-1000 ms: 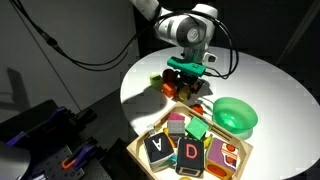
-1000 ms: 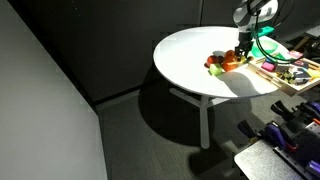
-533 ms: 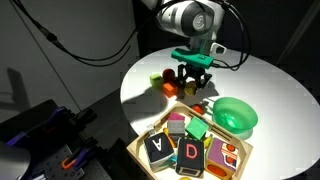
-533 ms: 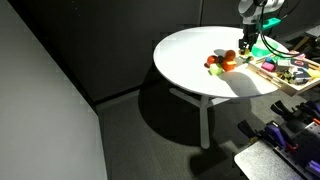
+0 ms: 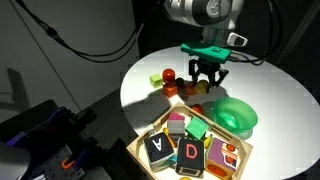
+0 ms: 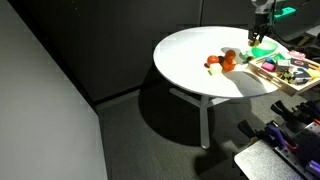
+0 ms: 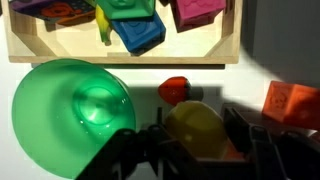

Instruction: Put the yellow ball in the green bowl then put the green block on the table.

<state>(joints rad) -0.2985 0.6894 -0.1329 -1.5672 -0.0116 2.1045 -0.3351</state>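
My gripper [image 5: 208, 72] hangs above the table [image 5: 275, 75], just beside the green bowl [image 5: 236, 115]. In the wrist view the gripper [image 7: 196, 145] is shut on the yellow ball [image 7: 195, 122], which fills the gap between the fingers. The green bowl [image 7: 68, 115] lies empty to the left of the ball there, and it also shows in an exterior view [image 6: 263, 49]. The green block [image 5: 197, 130] lies in the wooden tray [image 5: 141, 152] among the lettered blocks.
A red ball [image 5: 170, 75] and orange pieces [image 5: 185, 89] lie on the table to one side of the gripper. A red-orange ball [image 7: 175, 90] and an orange block [image 7: 290, 100] sit close under the gripper. The tray [image 7: 120, 55] borders the bowl.
The gripper has risen from the cluster of balls with the yellow ball in it and moved sideways towards the green bowl.
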